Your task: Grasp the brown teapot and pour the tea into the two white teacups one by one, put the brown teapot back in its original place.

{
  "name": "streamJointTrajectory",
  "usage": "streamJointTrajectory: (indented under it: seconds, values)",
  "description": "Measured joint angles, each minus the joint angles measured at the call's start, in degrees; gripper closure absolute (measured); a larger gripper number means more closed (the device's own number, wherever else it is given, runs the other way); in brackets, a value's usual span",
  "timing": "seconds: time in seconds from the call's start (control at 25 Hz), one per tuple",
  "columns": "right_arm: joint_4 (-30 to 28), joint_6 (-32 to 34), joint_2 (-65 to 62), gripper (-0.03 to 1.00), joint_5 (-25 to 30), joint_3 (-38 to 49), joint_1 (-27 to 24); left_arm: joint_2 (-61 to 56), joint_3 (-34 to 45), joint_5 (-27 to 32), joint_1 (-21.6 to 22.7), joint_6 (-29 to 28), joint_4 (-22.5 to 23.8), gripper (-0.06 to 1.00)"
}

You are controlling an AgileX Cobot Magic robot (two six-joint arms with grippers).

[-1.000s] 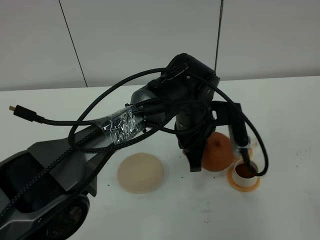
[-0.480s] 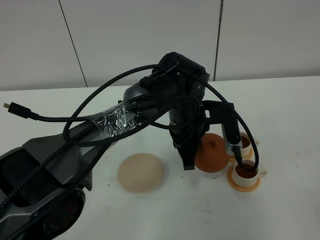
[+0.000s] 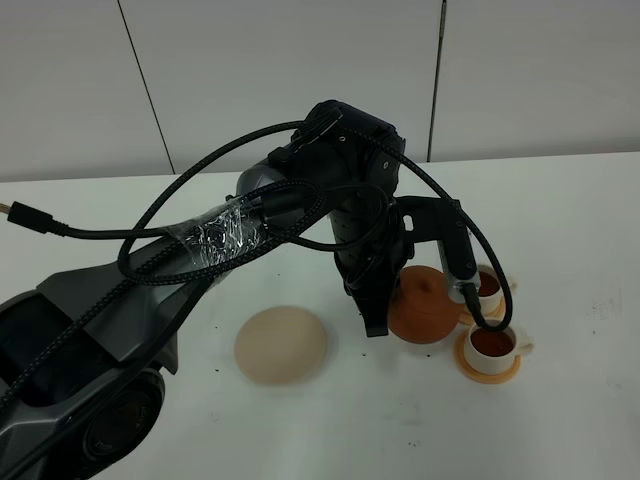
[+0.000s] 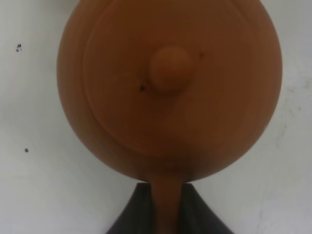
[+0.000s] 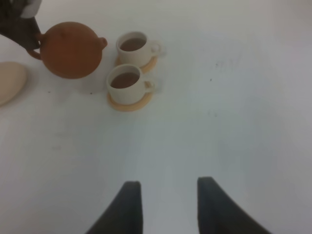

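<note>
I read the scene from the white table (image 3: pixel 560 220) down. My left arm (image 3: pixel 230 240) reaches across the middle of the table, and its gripper (image 4: pixel 165 209) is clenched on the loop handle of the brown teapot (image 3: pixel 422 305), with the pot level in the wrist view, lid knob up. I judge the teapot to be carried just above the surface, close beside the two white teacups, though contact with the table cannot be confirmed. The beige trivet (image 3: pixel 281 345) lies empty, apart from the pot on the side away from the cups. Both cups, the near one (image 5: pixel 126 81) and the far one (image 5: pixel 132 47), sit on orange coasters (image 5: pixel 127 102) and hold dark tea (image 3: pixel 492 343), so I judge pouring complete and the return step in hand. The right gripper (image 5: pixel 168 204) hangs idle over bare table with its jaws apart, holding nothing. The next move calls for keeping the pot level, carrying it over the trivet, centring it, lowering until seated, then releasing.
</note>
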Motion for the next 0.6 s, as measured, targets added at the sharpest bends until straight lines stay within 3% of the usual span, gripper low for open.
streamJointTrajectory:
  seconds: [0.16,0.6]
  values:
    - [0.00,0.00,0.00,0.70,0.00,0.00,0.00,-0.05,0.00,0.00,0.00,-5.30,0.00,0.78]
    - [0.00,0.00,0.00,0.70,0.00,0.00,0.00,-6.57,4.08,0.02,2.36,-29.51,0.49,0.78]
